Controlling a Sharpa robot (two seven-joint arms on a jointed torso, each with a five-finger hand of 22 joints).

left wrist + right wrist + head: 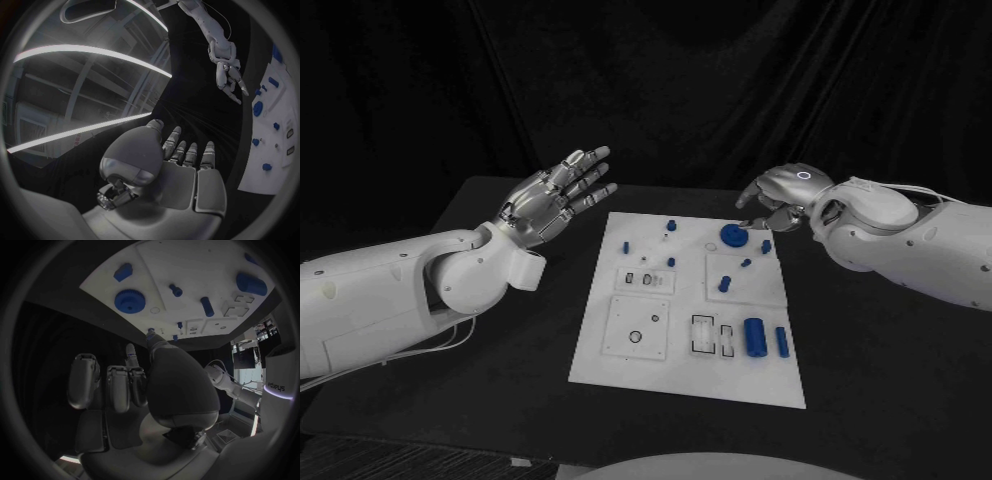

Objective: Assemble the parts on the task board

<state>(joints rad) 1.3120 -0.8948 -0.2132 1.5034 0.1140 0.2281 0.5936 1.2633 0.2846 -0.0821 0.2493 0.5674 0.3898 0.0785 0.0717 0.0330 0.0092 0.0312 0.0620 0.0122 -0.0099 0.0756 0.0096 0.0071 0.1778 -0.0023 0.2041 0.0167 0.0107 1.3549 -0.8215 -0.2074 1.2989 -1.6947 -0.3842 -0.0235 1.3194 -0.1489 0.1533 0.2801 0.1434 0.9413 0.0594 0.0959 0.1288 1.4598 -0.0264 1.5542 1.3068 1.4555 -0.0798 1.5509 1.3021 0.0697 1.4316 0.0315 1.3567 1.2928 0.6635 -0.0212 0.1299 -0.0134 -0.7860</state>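
The white task board [661,365] lies in the middle of the black table. A blue gear [733,235] sits near its far right corner, with small blue pegs [671,226] around it. A large blue cylinder [754,337] and a thinner one [782,343] stand at the near right. My right hand [776,200] hovers just beyond the gear with fingers pointing down and holds nothing; the right wrist view shows this hand [144,390] beside the gear [130,301]. My left hand [557,197] is raised left of the board, fingers spread and empty.
Rectangular slots [711,335] and a round hole [636,337] mark the board's near half. Black table [473,380] surrounds the board on all sides, and a dark curtain hangs behind. The left wrist view shows the board's edge [278,150] and my right hand [228,75].
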